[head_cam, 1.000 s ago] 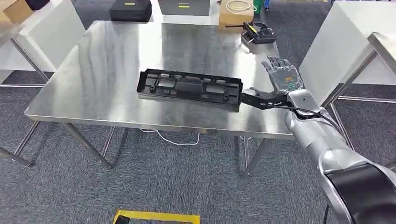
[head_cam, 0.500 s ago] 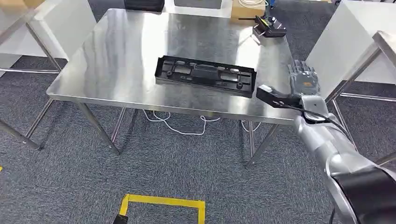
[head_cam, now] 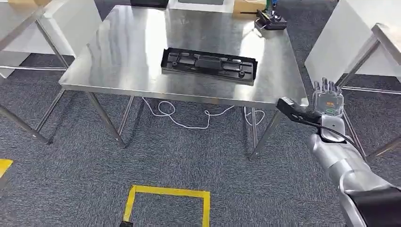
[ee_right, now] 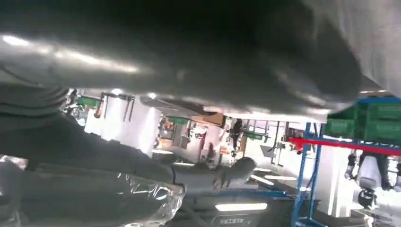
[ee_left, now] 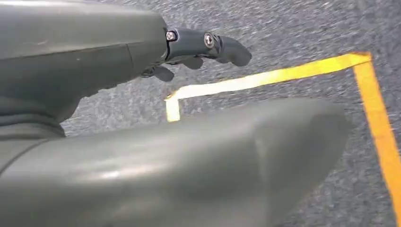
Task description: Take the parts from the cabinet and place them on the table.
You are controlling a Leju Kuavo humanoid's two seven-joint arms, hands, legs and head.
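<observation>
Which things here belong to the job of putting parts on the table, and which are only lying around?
Belong to the job:
- black plastic part, lying flat on the steel table
- right robot hand, holding nothing

Only lying around:
- small black device at the table's far corner
- white cable on the floor
- yellow floor tape

The right hand (ee_right: pixel 118 179) (grey, empty, fingers (ee_right: pixel 234 171) extended) before blue shelving (ee_right: pixel 309 175) holding green crates (ee_right: pixel 366 120).

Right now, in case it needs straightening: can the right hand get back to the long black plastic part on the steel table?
Probably yes: the right hand hangs open beyond the table's corner, nothing between it and the part.
</observation>
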